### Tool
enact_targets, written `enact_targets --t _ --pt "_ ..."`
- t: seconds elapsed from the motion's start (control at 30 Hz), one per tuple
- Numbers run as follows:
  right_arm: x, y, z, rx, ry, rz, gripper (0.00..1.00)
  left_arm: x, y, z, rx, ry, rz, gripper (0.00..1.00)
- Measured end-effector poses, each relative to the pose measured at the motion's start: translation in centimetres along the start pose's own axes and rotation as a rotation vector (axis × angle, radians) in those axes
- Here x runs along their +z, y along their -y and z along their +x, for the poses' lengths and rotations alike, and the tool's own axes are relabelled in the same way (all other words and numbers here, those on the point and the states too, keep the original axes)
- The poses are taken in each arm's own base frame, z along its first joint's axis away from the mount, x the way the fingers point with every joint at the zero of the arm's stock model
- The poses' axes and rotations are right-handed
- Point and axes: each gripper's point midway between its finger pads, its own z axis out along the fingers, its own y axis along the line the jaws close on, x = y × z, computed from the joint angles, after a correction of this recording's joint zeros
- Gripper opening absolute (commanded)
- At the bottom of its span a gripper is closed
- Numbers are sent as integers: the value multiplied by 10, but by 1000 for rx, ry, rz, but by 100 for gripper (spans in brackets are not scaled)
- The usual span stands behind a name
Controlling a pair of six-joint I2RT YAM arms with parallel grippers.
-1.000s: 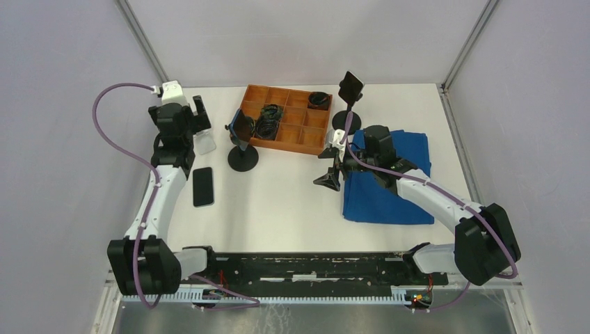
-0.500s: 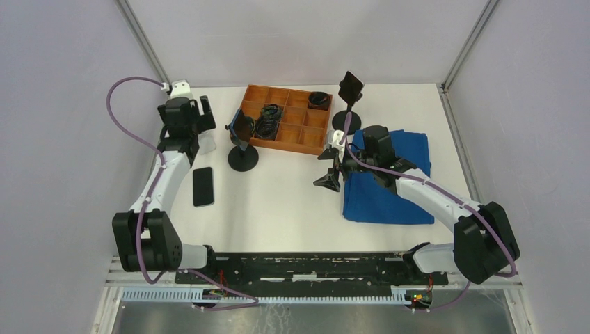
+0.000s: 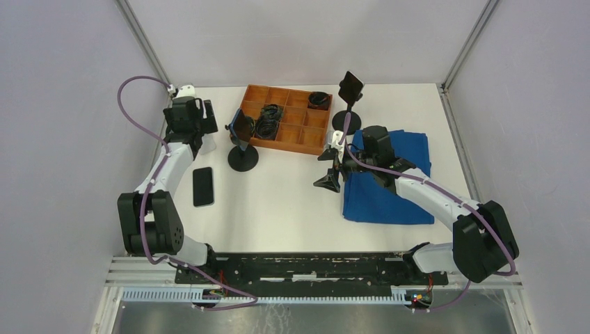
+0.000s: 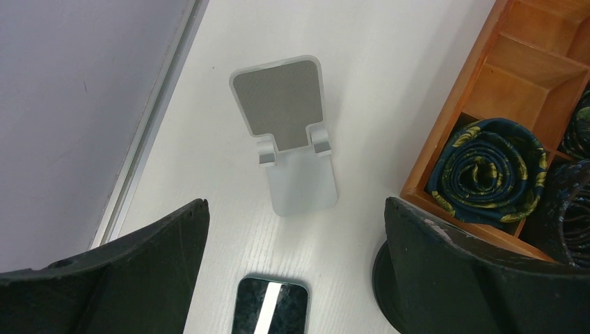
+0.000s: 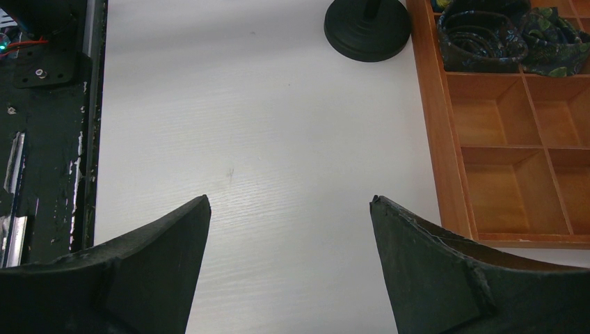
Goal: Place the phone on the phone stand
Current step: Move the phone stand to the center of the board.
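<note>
The black slab phone [image 3: 202, 186] lies flat and untouched near the worktop's left edge, just nearer than the white plastic phone stand [image 4: 289, 139]. The left gripper [image 4: 295, 203] hangs spread wide and empty above the stand. It should probably shift over the phone, straddle its long edges and pinch squarely. The right gripper [image 5: 289, 199], also spread, hovers mid-worktop.

The table [image 3: 292, 202] is carrying one black phone [image 3: 202, 186], one white phone stand [image 4: 292, 149], two black pedestal stands [image 3: 243, 158] [image 3: 346, 120], one orange wooden tray [image 3: 306, 139], four rolled ties [image 3: 271, 110] [image 3: 266, 129] [image 3: 319, 99], one blue cloth [image 3: 389, 198].
</note>
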Motion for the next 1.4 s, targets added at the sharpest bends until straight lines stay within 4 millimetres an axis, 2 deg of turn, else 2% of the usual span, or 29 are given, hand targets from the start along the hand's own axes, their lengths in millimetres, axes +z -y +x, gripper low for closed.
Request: enact_targets --t 0.43,0.97,1.27,1.4 --pt "0 0 1 -1 -2 -1 93 10 1 10 6 -34 -5 100" --pt "1 0 3 1 -7 -3 93 22 -4 10 -60 -67 -11 100" --pt "2 0 7 11 -15 -7 93 42 1 25 -64 -129 -20 100" --pt "2 0 7 11 -15 -7 94 65 3 24 -65 -150 -49 100"
